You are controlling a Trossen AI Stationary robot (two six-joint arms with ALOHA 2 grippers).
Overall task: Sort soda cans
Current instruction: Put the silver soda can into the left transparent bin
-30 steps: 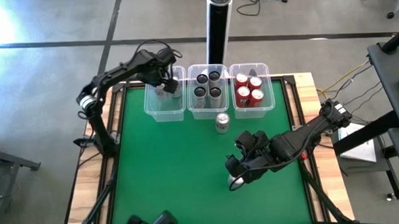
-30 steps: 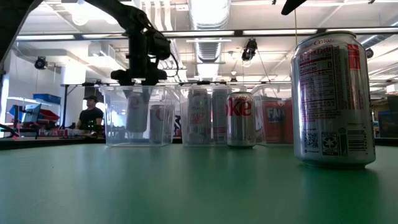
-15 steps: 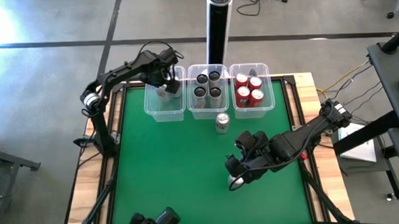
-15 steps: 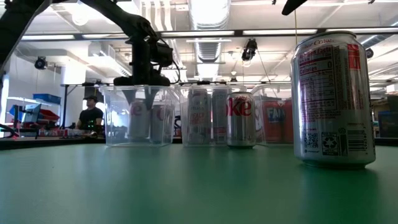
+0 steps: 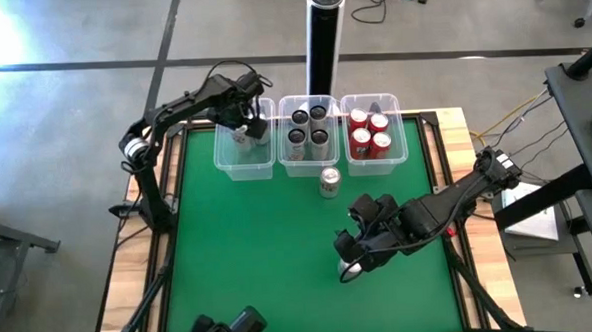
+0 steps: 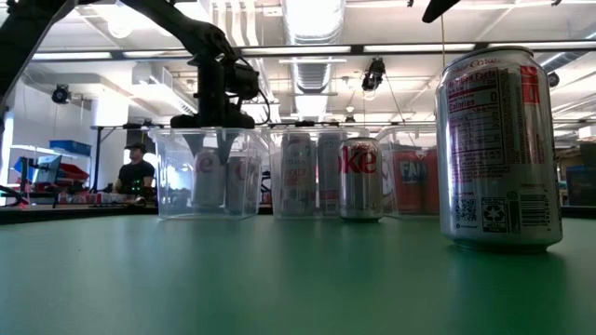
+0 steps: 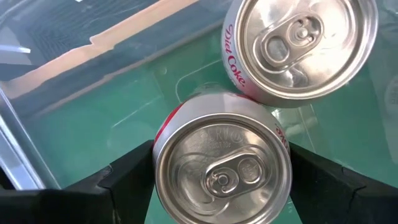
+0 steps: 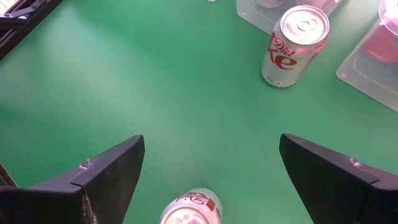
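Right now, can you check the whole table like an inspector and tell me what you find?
Surface: green mat on a wooden table, flat.
Job's things: left bin holds two silver cans; middle bin four dark cans; right bin four red cans. One silver can stands loose in front of the middle bin, another under the right gripper.
Clutter: nothing seen.
Grippers: left gripper inside the left bin, fingers either side of a can; right gripper open above the mat.
Cables: wires off the table's right edge.
Surroundings: tall black post behind the bins; a person far off.

Shiny metal soda cans [image 7: 221,171], clear glossy plastic bins [image 5: 246,160], matt green tabletop [image 5: 250,258]
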